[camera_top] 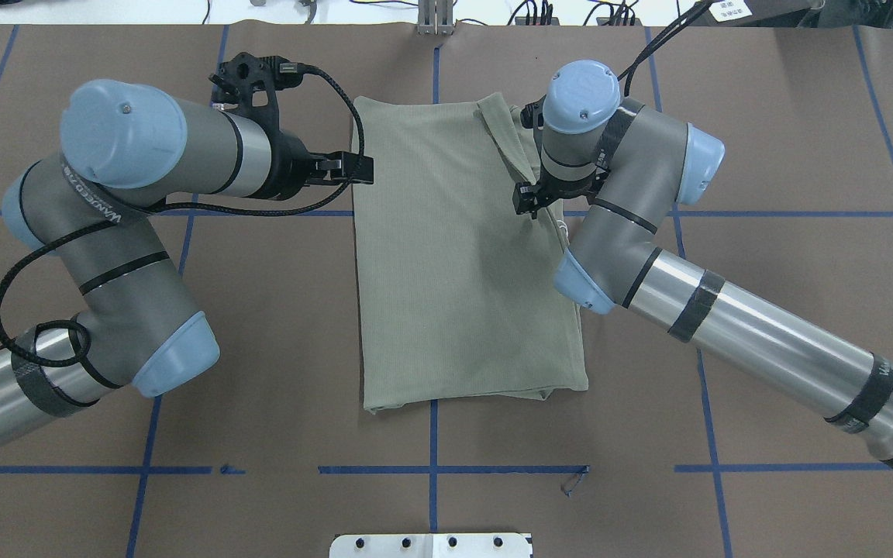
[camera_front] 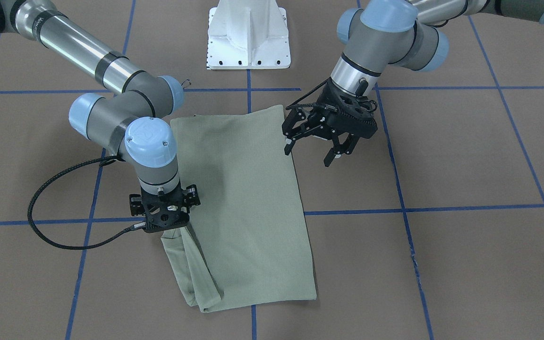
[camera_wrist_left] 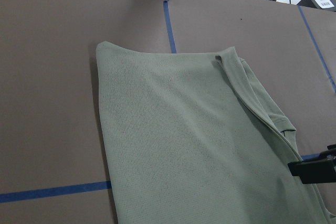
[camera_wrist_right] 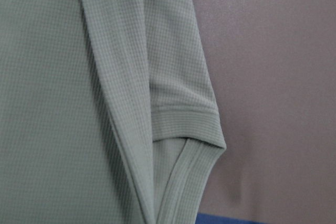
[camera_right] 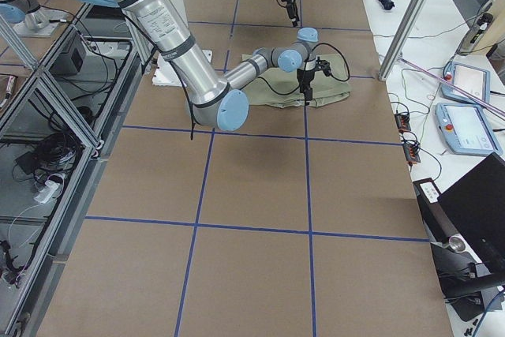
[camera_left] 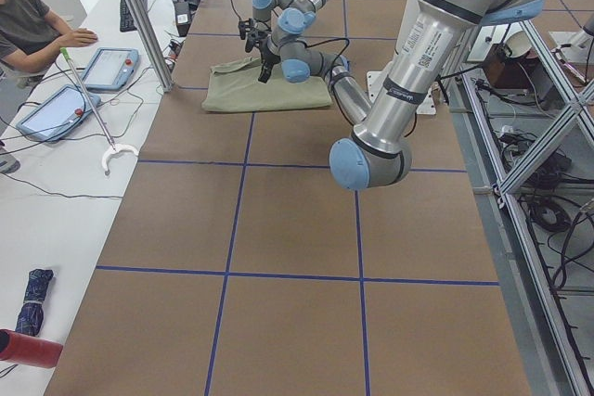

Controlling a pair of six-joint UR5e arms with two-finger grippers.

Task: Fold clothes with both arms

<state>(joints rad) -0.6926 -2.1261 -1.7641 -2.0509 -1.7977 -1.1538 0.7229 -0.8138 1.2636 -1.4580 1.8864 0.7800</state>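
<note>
Shirt [camera_front: 248,203], sage-green knit. Left gripper [camera_front: 307,158]: jaws released, empty, just beside one long edge. Right gripper [camera_front: 165,222]: points down at the opposite edge, over a folded-in sleeve. Its jaws are open. Cuff [camera_wrist_right: 184,119] lies beside the fold ridge. Folded to a long panel, flat on counter [camera_front: 465,156].
</note>
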